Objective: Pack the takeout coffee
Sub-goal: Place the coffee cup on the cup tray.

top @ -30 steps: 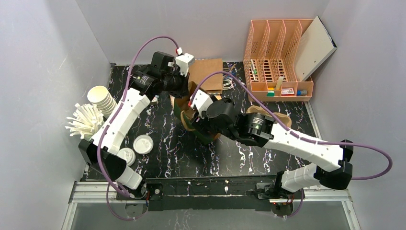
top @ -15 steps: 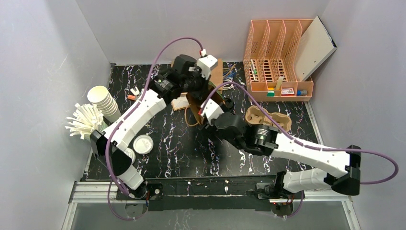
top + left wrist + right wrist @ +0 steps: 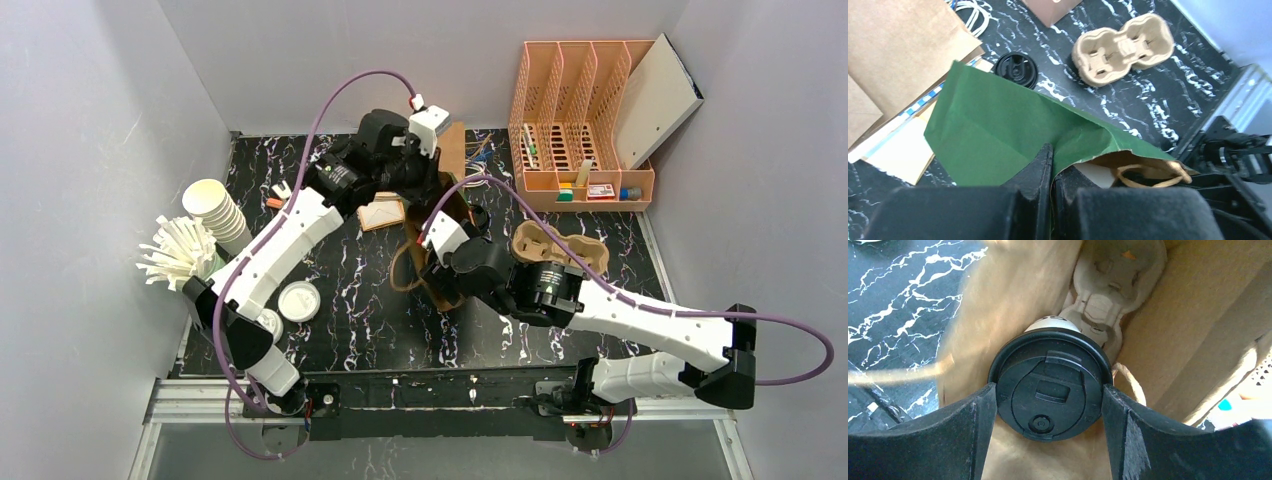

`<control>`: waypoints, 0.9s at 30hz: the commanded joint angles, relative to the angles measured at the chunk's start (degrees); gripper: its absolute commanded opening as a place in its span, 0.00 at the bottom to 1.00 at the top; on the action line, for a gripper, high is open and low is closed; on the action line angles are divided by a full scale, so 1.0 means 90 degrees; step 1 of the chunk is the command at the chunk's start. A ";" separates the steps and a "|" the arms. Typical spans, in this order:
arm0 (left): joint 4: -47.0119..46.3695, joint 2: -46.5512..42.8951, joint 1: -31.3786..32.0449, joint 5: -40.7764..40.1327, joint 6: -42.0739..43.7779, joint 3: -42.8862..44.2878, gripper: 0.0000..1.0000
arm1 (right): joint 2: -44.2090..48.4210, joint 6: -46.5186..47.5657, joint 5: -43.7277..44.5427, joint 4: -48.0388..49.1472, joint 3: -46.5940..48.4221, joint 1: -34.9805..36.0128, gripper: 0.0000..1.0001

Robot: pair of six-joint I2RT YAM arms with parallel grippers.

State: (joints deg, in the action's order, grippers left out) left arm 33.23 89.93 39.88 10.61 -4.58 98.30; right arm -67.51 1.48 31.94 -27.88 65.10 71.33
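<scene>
A green paper bag (image 3: 993, 120) with a brown inside stands open in the middle of the table (image 3: 440, 292). My left gripper (image 3: 1053, 156) is shut on its rim, one finger outside and one inside. My right gripper (image 3: 1049, 399) reaches down into the bag, shut on a white coffee cup with a black lid (image 3: 1050, 382), its fingers (image 3: 979, 412) pressed against both sides of the lid. Below the cup, on the bag's bottom, lies a pulp cup carrier (image 3: 1110, 285). From above, the right fingers are hidden by the bag.
A second cup carrier (image 3: 560, 248) and a loose black lid (image 3: 481, 214) lie right of the bag. Flat brown bags (image 3: 445, 150) and an orange organizer (image 3: 580, 120) are at the back. Stacked cups (image 3: 215, 208), white sticks (image 3: 180, 252) and white lids (image 3: 299, 300) sit left.
My left gripper has carried the bag's rim to the right and back, pulling the bag open. My right gripper has come nearer with the cup and now sits inside the bag.
</scene>
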 commanded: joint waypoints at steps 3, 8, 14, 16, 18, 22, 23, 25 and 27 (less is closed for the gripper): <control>0.1321 0.0560 0.0012 0.0817 -0.1063 0.1387 0.00 | 0.0113 -0.0076 0.0133 -0.0775 0.0936 0.0013 0.25; 0.1514 0.0675 0.0012 0.1372 -0.1179 0.1432 0.00 | 0.0173 -0.0086 0.0206 -0.1389 0.1082 0.0014 0.25; 0.2391 0.1108 0.0012 0.1960 -0.0847 0.1679 0.00 | 0.0115 -0.0348 -0.0059 -0.1943 0.0973 0.0014 0.25; 0.2238 0.0972 0.0012 0.1990 -0.0820 0.1405 0.00 | 0.0172 -0.0465 -0.0201 -0.2112 0.0878 0.0011 0.24; 0.2097 0.0868 0.0021 0.1985 -0.0832 0.1190 0.00 | 0.0271 -0.0583 -0.0324 -0.2268 0.0827 0.0014 0.24; 0.1961 0.0692 0.0126 0.1680 -0.0839 0.0972 0.00 | 0.0318 -0.0918 -0.0557 -0.2746 0.0811 0.0014 0.25; 0.1882 0.0630 0.0158 0.1548 -0.0839 0.0922 0.00 | 0.0314 -0.1003 -0.0607 -0.2843 0.0784 0.0014 0.25; 0.1607 0.0438 0.0185 0.1324 -0.0855 0.0787 0.00 | 0.0325 -0.1153 -0.0606 -0.2873 0.0695 0.0013 0.25; 0.1321 0.0271 0.0196 0.1159 -0.0869 0.0645 0.00 | 0.0352 -0.1095 -0.0545 -0.2697 0.0555 0.0014 0.25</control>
State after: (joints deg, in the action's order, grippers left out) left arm 49.04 98.80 40.93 23.38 -12.60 105.56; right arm -65.93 -5.96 27.51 -51.35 71.88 71.33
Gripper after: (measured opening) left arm 0.007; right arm 0.784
